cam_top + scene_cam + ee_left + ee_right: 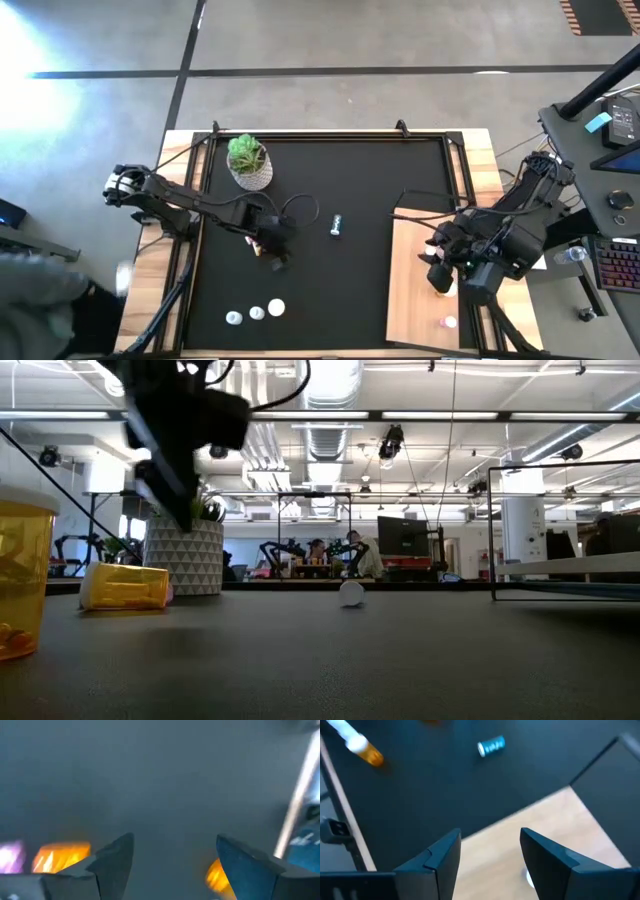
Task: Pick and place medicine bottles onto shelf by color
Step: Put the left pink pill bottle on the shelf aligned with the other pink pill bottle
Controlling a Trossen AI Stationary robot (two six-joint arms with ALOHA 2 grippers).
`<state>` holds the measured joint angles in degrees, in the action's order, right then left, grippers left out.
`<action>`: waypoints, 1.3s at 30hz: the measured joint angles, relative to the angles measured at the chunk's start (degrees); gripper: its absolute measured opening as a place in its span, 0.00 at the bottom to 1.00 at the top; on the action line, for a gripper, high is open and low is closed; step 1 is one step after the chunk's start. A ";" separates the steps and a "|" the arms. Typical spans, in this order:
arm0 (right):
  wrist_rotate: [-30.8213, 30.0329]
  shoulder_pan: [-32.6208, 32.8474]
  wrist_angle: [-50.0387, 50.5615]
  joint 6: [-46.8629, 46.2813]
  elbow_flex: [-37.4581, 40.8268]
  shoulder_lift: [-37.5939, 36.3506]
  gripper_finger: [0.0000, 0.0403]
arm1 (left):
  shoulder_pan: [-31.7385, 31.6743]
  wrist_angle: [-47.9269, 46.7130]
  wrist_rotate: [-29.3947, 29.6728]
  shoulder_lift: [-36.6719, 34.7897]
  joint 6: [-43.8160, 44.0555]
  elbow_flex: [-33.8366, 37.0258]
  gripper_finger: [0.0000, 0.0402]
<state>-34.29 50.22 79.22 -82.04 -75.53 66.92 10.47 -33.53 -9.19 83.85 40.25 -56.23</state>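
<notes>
My left gripper [272, 245] [175, 840] hangs open over the black mat [330, 290], pointing steeply down. In the left wrist view an amber bottle [60, 857] and a pink one [12, 857] lie beside one finger, and another amber bottle [217, 875] shows by the other. My right gripper [437, 258] [490, 832] is open above the pale wooden shelf [415, 290], holding nothing. An amber bottle [443, 287] and a pink one [448, 323] stand on the shelf. A teal bottle [338, 225] [491, 746] lies on its side mid-mat. Three white-capped bottles [257, 313] stand near the front edge.
A potted green plant [248, 160] [185, 555] stands at the mat's far left. Cables [300, 210] trail over the mat by the left arm. In the low view a large amber bottle [20, 580] stands close to the camera, another amber bottle [125, 587] lies beyond it.
</notes>
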 joint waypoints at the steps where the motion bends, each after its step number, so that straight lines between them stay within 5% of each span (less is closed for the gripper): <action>1: -0.92 0.00 0.02 0.25 -0.52 0.00 0.48 | 0.33 -2.82 0.00 -0.28 -0.02 0.00 0.67; 8: -6.26 -0.34 0.06 1.19 -2.44 -0.04 0.48 | 2.20 -15.77 3.24 -1.14 -1.07 1.02 0.67; 20: -6.45 -1.88 -0.13 1.13 -2.40 -0.04 0.48 | 2.40 -28.96 11.87 -1.54 -5.32 3.50 0.67; 33: -6.89 -1.88 -0.26 1.11 -2.36 -0.04 0.48 | -0.03 -16.90 17.25 -1.39 -3.95 12.30 0.66; 39: -7.79 -1.88 -0.29 1.09 -2.34 -0.07 0.48 | -0.24 -10.59 17.31 -1.39 -3.02 15.18 0.56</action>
<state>-42.09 48.34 78.94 -80.95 -77.87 66.85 10.23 -44.11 8.12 82.46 37.23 -41.04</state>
